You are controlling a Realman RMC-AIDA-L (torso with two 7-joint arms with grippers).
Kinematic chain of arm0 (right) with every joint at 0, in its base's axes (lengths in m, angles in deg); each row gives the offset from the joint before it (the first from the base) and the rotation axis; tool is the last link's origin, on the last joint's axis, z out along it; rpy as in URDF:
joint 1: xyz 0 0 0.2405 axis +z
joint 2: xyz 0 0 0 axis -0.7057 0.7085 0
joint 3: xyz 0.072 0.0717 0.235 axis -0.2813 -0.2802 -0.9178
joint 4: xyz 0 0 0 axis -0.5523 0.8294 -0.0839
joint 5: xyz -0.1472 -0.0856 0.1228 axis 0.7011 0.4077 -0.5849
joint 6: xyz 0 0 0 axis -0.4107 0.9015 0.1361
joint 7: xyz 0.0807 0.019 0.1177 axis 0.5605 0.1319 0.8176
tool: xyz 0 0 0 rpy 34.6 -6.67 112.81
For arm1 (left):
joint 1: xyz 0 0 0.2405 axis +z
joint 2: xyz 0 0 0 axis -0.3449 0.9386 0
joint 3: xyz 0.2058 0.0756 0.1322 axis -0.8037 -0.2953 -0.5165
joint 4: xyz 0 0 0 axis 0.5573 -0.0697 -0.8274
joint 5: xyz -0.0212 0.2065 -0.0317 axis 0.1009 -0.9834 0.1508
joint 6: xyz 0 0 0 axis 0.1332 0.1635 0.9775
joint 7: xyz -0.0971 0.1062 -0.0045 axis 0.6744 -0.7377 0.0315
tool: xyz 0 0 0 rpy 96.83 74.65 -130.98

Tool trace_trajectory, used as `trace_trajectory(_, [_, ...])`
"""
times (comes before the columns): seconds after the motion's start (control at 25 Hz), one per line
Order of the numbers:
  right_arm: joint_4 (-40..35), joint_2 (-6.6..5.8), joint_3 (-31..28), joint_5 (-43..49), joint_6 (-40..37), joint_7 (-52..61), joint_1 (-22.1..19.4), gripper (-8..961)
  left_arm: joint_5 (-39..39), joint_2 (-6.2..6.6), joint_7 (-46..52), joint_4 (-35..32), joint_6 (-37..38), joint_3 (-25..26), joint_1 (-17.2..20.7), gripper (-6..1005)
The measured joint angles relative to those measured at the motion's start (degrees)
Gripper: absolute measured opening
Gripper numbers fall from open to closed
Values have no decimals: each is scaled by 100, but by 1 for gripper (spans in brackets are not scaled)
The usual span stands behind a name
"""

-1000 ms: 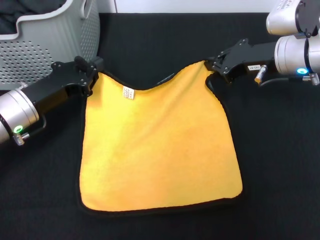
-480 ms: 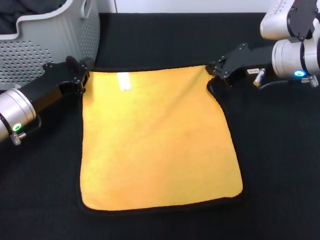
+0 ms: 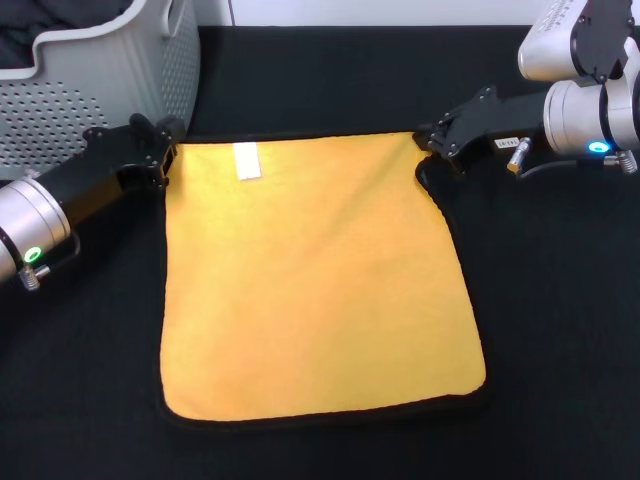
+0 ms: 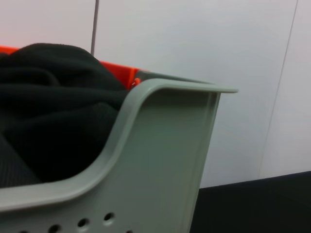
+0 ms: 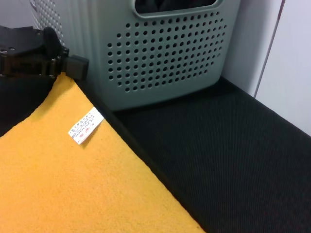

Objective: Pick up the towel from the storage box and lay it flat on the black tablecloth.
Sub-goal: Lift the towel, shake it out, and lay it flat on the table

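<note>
The towel (image 3: 315,275) lies spread on the black tablecloth (image 3: 560,330), orange-yellow face up, with its white tag (image 3: 245,161) near the far edge. My left gripper (image 3: 163,152) is shut on the towel's far left corner, close to the storage box (image 3: 110,80). My right gripper (image 3: 432,140) is shut on the far right corner. The far edge runs straight between them. The right wrist view shows the towel (image 5: 73,184), its tag (image 5: 86,126), the left gripper (image 5: 65,65) at the corner and the box (image 5: 165,63) behind.
A plain black fabric bundle (image 4: 48,111) fills the box, with an orange object (image 4: 121,73) behind it. The box's rim (image 4: 160,141) is close to the left wrist. A white wall stands behind the table. Bare tablecloth lies to the right and front.
The sagging far edge of the towel has been pulled straight. My left gripper moved left with its corner. The right gripper shifted slightly. Little differs over the last half second.
</note>
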Motion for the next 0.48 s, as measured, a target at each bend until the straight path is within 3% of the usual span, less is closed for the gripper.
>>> trace_trajectory(0.48, [4, 6, 64, 4, -35, -4, -7, 55, -19, -8, 30, 36, -6, -26, -15, 27])
